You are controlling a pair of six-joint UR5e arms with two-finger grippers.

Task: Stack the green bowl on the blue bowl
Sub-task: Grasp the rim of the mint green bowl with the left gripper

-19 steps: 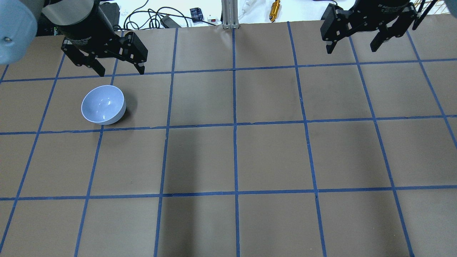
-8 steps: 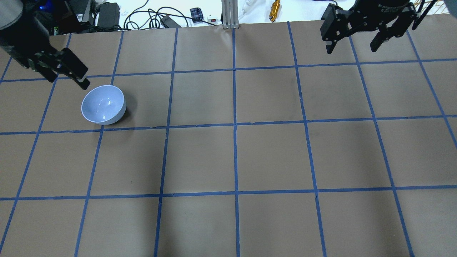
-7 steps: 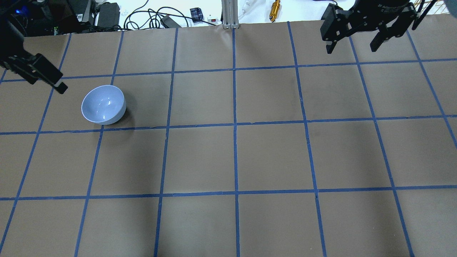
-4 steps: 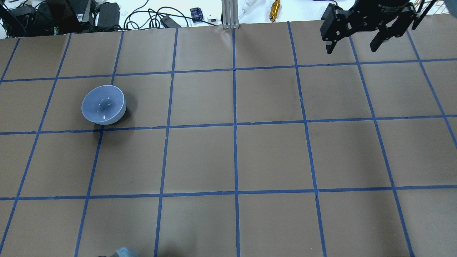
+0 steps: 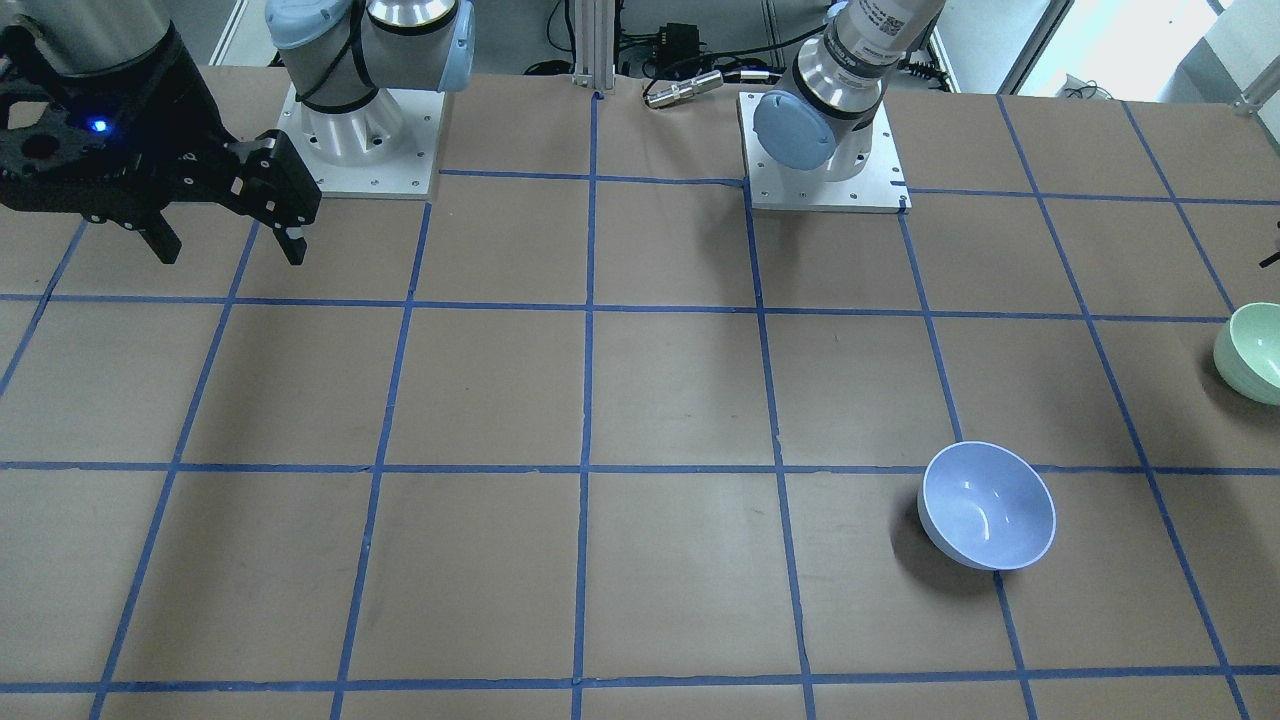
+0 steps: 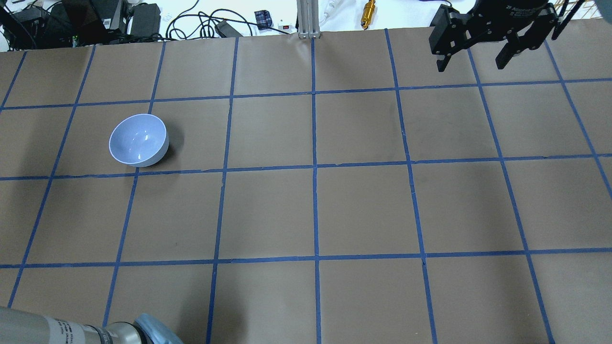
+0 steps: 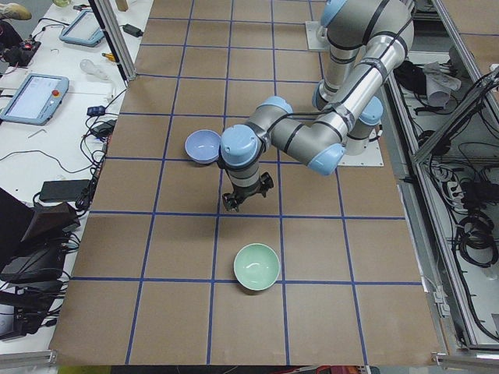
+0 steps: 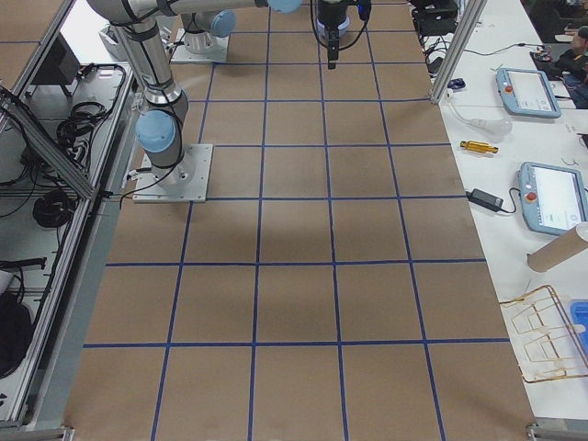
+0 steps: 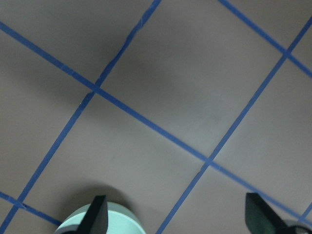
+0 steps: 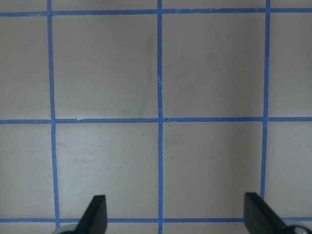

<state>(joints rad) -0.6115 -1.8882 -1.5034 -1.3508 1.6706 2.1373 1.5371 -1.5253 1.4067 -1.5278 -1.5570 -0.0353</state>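
Observation:
The blue bowl point(image 6: 138, 140) stands upright on the brown gridded table, left of middle in the overhead view; it also shows in the front view point(image 5: 988, 505) and the left side view point(image 7: 203, 146). The green bowl point(image 7: 257, 266) stands upright about two squares away, cut by the front view's right edge point(image 5: 1252, 352). My left gripper point(image 7: 238, 202) hangs above the table between the two bowls. Its wrist view shows the gripper point(image 9: 178, 222) open and empty, with the green bowl's rim point(image 9: 117, 225) beside one finger. My right gripper point(image 6: 475, 57) is open and empty at the far right point(image 5: 225, 235).
The left arm's forearm point(image 6: 71, 329) crosses the overhead view's bottom-left corner. Cables, power bricks and a gold cylinder point(image 6: 368, 13) lie beyond the table's far edge by an aluminium post point(image 6: 308, 19). The two arm bases point(image 5: 820, 150) stand at the robot's side.
My left gripper has swung from beside the blue bowl out past the overhead view's left edge; its forearm now enters at the bottom left. The blue bowl and the right gripper have not moved.

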